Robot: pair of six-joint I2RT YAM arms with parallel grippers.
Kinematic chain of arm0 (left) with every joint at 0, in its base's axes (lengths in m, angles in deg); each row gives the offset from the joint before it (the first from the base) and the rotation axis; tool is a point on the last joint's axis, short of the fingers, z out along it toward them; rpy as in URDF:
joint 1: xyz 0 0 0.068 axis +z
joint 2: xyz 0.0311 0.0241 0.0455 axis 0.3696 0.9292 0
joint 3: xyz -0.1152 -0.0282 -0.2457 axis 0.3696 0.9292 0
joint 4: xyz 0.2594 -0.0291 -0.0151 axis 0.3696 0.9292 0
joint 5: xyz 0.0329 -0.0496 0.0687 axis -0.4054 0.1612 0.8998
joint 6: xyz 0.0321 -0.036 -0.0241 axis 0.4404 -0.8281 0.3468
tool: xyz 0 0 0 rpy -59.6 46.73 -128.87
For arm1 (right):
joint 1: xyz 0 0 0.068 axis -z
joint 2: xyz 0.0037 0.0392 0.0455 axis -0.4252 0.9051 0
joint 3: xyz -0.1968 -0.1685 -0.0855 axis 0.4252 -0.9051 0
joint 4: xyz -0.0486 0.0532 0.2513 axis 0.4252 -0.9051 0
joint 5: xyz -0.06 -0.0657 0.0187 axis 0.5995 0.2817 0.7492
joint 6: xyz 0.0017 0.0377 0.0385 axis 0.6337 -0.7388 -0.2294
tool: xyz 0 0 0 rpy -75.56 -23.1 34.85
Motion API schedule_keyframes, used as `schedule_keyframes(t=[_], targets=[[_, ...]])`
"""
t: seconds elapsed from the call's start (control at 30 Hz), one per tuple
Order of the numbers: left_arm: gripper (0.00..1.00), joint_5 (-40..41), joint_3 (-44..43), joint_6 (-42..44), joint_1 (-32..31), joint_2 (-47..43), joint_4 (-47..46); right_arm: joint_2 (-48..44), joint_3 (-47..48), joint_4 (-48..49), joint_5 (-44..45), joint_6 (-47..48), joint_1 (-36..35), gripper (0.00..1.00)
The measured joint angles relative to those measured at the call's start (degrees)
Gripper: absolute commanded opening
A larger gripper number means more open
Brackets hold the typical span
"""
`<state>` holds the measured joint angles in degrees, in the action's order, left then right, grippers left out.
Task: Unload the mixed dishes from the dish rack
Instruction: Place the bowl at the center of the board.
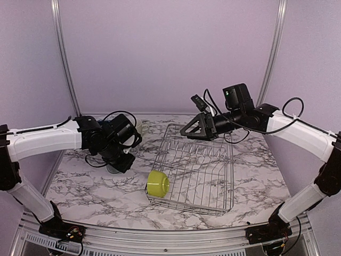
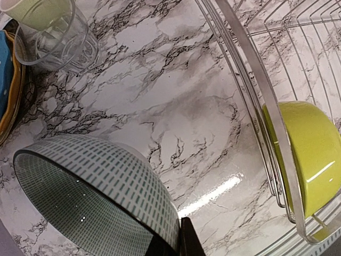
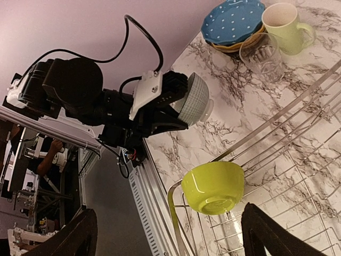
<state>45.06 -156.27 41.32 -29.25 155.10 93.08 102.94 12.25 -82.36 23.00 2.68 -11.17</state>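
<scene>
With left gripper (image 1: 118,160) over the bench (image 1: 90,192) off the 9 o'clock side of the dish rack (image 1: 213,176), clenched on the white ribbed bowl (image 2: 96,192), and right gripper (image 1: 189,132) spread empty above its 12 o'clock end, leaves the lime-green bowl (image 1: 158,182) tipped at its 7 o'clock corner, nearer the left gripper, at 4 o'clock from it.

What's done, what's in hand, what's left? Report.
Done: the blue dotted plate stack, pale green mug and clear glass stand on the table outside the dish rack. In hand: the left gripper holds the white ribbed bowl beside the rack. Left: the lime-green bowl in the rack's corner; the right gripper is open, empty.
</scene>
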Motion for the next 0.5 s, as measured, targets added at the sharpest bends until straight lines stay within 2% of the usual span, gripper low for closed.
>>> schedule_keyframes(t=[0.27, 0.5], targets=[[0.00, 0.3, 0.0, -1.5, 0.8, 5.1, 0.4, -2.0, -0.1, 0.0, 0.9, 0.0, 0.0, 0.90], [0.00, 0.5, 3.5, -3.0, 5.5, 5.3, 0.5, -2.1, -0.1, 0.0, 0.9, 0.2, 0.0, 0.90]])
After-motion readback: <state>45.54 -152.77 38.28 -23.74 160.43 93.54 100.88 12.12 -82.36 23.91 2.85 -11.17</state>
